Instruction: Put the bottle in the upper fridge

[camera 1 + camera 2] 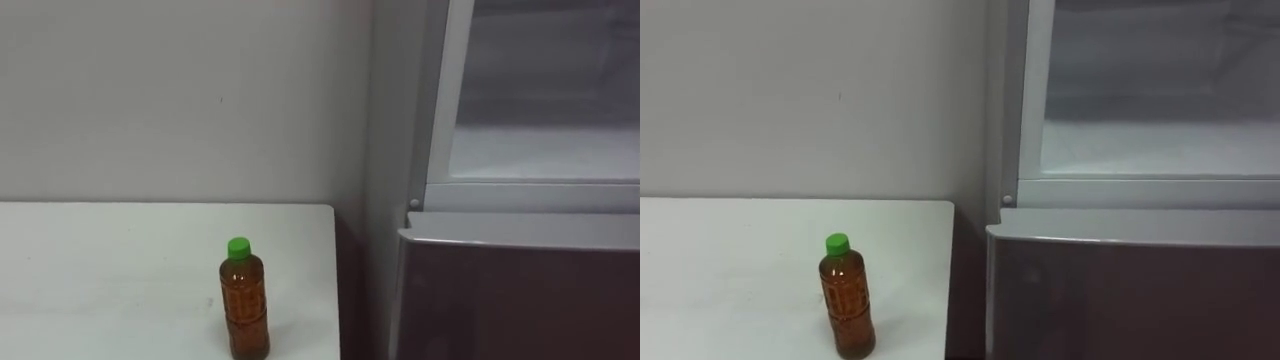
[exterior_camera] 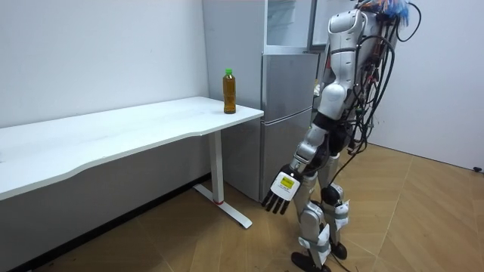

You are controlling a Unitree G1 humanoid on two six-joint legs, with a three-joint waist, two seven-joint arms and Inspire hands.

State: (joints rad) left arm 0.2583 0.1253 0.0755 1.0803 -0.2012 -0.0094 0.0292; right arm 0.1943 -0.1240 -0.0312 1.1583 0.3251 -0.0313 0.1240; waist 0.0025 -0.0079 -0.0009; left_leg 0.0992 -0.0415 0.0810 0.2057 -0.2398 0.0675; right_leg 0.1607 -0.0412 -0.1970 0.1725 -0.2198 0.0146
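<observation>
- None of the carrying had been done yet, by my reading: the bottle (image 1: 244, 300) stood upright on the surface (image 1: 120, 270), near its right-hand edge and close to the front of the eye views, green cap on, brown drink nearly to the neck.
- Nothing touched the bottle; it stood alone on the white top, with the plain wall (image 1: 180, 100) behind.
- Just beside that edge of the surface rose the fridge (image 2: 289, 113). Its upper compartment (image 1: 545, 150) looked open, with a pale interior showing inside a white frame, while the lower door (image 1: 520, 300) was closed.
- In the room view the robot stood upright before the fridge, the surface's end on its left side.
- Its left robot hand (image 2: 283, 193) hung low by its leg, fingers straight and released, grasping nothing, well below the level of the surface.
- So the opening of the upper fridge seemed done, though I could not see how far the door stood.
- Left to do, as I judged it: reach to the bottle, close a robot hand round it, lift it, carry it to the right and set it inside the upper compartment.
</observation>
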